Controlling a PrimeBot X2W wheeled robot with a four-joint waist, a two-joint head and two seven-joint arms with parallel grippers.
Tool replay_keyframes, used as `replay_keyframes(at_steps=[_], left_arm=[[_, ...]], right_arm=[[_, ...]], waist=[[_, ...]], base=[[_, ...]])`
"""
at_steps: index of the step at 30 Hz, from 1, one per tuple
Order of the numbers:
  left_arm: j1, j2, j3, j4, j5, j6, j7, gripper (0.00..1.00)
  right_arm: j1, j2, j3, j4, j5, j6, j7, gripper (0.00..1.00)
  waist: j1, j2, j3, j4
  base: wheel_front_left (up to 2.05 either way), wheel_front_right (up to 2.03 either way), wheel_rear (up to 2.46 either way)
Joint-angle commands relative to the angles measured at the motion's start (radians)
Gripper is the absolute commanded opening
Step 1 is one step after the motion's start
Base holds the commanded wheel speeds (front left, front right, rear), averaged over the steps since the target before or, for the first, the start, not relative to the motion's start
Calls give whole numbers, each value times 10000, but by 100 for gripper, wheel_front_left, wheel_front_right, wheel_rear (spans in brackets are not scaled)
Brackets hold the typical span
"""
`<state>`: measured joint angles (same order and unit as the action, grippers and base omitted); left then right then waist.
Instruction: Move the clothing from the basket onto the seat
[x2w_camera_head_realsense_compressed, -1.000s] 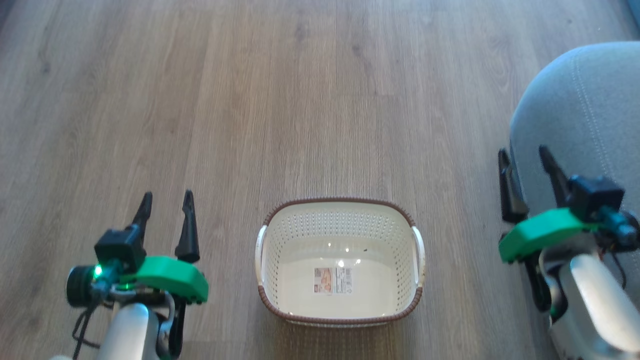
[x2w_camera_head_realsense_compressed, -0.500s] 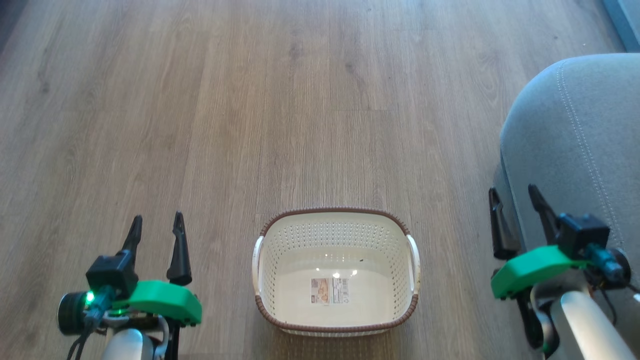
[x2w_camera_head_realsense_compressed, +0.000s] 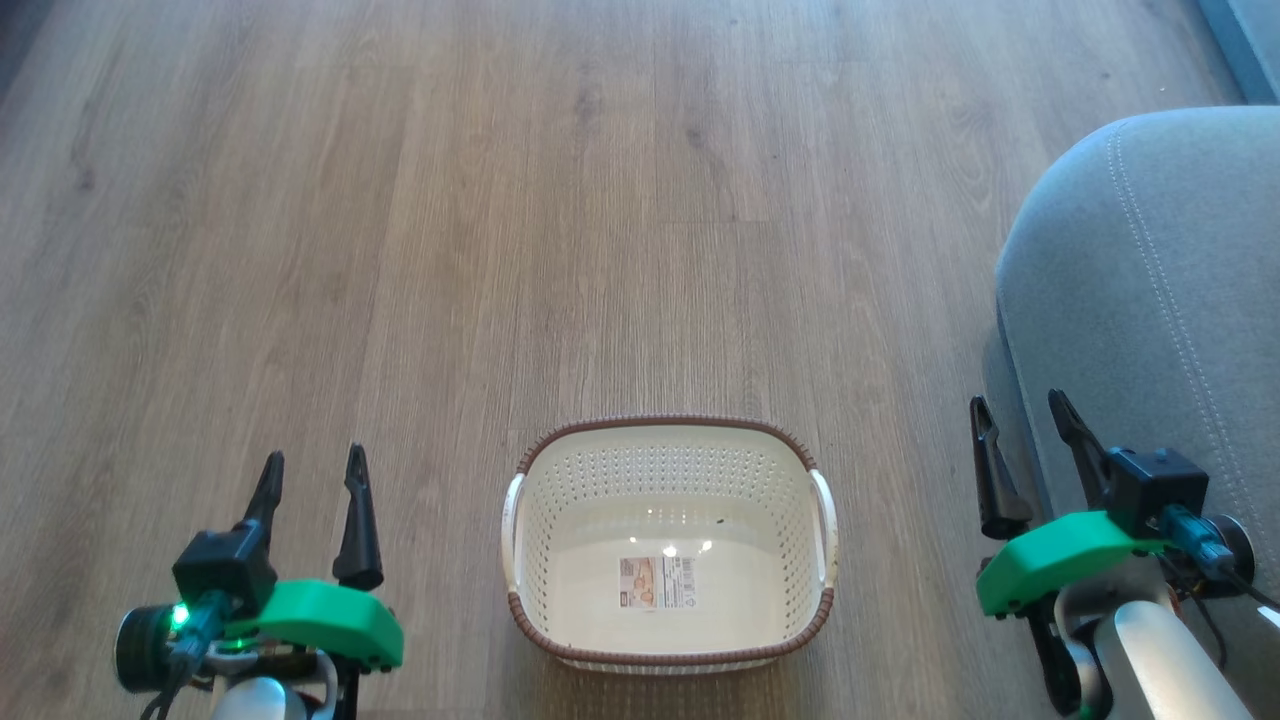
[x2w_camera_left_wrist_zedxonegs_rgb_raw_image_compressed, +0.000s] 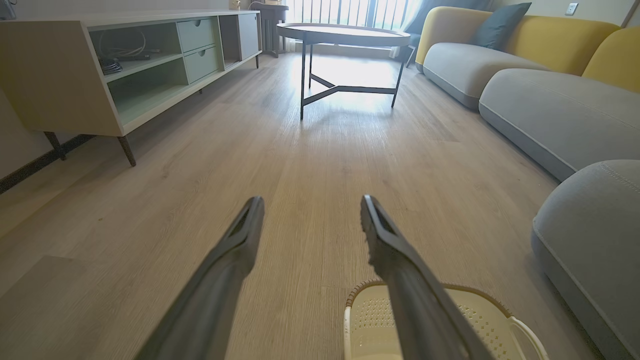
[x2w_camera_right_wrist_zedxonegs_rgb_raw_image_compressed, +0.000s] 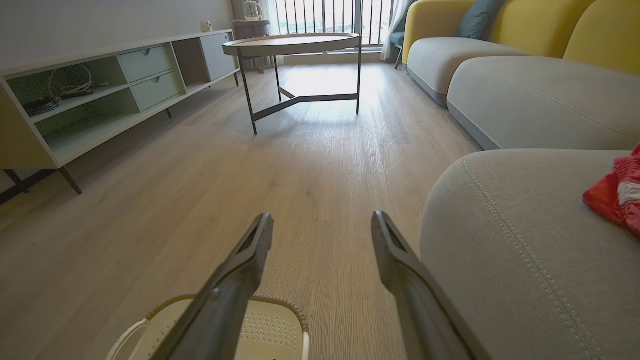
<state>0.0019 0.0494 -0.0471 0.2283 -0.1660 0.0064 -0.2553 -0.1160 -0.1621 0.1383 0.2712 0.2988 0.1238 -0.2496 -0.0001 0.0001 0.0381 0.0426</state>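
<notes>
1. The left gripper (x2w_camera_head_realsense_compressed: 312, 458) is shown at the lower left of the head view. Its two dark fingers are spread wide and nothing is held between them. Bare wooden floor (x2w_camera_head_realsense_compressed: 500, 250) is seen through the gap.
2. The right gripper (x2w_camera_head_realsense_compressed: 1018, 402) is shown at the lower right, likewise spread wide and empty. It is placed just beside the rounded corner of the seat (x2w_camera_head_realsense_compressed: 1150, 300).
3. The basket (x2w_camera_head_realsense_compressed: 665, 421) is set on the floor between the two grippers, apart from both. Its long axis runs left to right, with a white handle at each end. Nothing is seen inside it but a label sticker (x2w_camera_head_realsense_compressed: 657, 583).
4. The clothing (x2w_camera_right_wrist_zedxonegs_rgb_raw_image_compressed: 617, 192) is found on the seat. In the right wrist view, red fabric with a white stripe lies on the grey cushion at the far right edge. It is cut off by the frame, so it cannot be told whether one garment or two are there.
5. The clothing lies to the right of the right gripper and further along the seat, so the right arm is judged the nearer. The left arm is separated from it by the basket. With the basket bare, the move onto the seat is judged complete, or very nearly so.
</notes>
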Motion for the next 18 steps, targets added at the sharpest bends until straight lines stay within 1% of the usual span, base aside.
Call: replay_keyframes(at_steps=[1, 7, 8, 9, 12, 18], left_arm=[[-326, 10, 345, -367, 26, 43, -64, 100], [-314, 10, 328, -208, -22, -52, -64, 100], [-313, 10, 339, -142, -84, -59, -64, 0], [0, -4, -9, 179, -65, -68, 4, 0], [167, -11, -47, 675, -90, -69, 20, 0], [79, -11, 57, 701, -655, -121, 204, 0]], right_arm=[[-286, -58, 176, -325, -53, 69, -122, 100], [-293, -29, 186, -275, -14, 69, -122, 100], [-289, -26, 190, -269, -6, 69, -122, 0], [1, 6, 4, 44, 9, 0, 6, 0], [165, 32, 74, 479, 34, 0, 27, 0], [168, 67, -15, 444, 572, 3, 160, 0]], waist=[[1, -1, 11, -16], [1, -1, -37, -49], [1, -1, -50, -52], [1, -1, -47, -53], [1, -1, -51, -58], [1, -1, -63, -72]], base=[[0, 0, 0], [0, 0, 0], [0, 0, 0], [0, 0, 0], [0, 0, 0], [0, 0, 0]])
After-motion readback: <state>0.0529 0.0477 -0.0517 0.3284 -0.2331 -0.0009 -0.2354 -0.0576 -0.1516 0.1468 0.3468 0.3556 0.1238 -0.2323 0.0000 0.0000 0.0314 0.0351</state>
